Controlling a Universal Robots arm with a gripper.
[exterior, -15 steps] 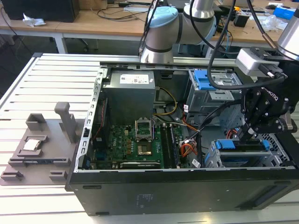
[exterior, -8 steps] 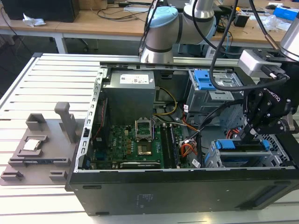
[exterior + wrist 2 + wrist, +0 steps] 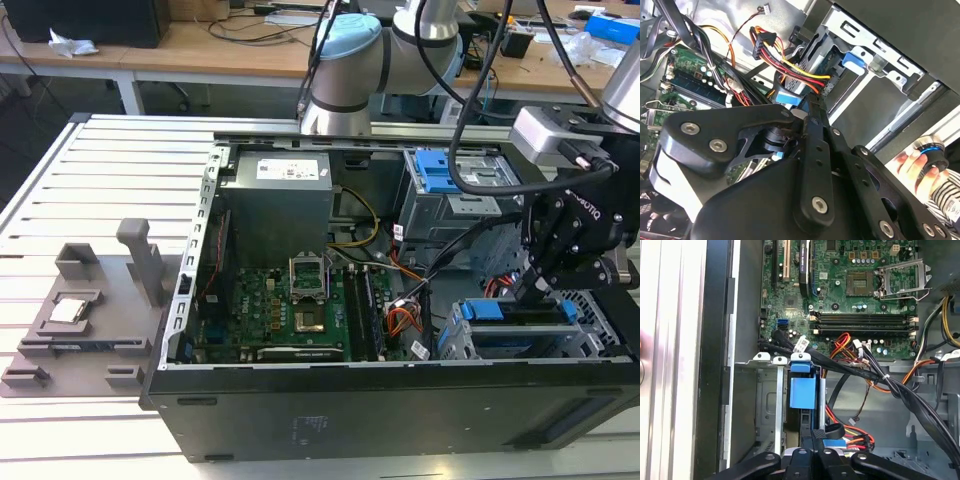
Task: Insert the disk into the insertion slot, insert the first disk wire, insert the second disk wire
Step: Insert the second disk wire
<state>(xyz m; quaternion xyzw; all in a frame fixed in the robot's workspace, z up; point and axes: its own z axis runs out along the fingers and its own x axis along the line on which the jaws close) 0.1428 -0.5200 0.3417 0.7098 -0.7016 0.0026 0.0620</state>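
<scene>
The disk (image 3: 512,312) lies in its blue carrier inside the insertion slot (image 3: 470,345) at the case's corner on the exterior view's right. Its blue end tab (image 3: 803,390) shows in both wrist views. My gripper (image 3: 527,288) hangs just over the disk's inner end, with its fingers (image 3: 806,452) pressed together. A light-blue flat connector (image 3: 834,442) sits right beside the fingertips, and I cannot tell whether they pinch it. A red, yellow and black power wire bundle (image 3: 790,65) with its black plug (image 3: 764,44) runs close past the gripper (image 3: 807,107).
The motherboard (image 3: 300,300) fills the case's middle, and the power supply (image 3: 275,200) stands behind it. A taller grey cage with a blue latch (image 3: 440,175) is at the back. A person's hand (image 3: 912,162) rests on a blue-ringed knob outside the case. A grey fixture (image 3: 90,300) lies on the slatted table.
</scene>
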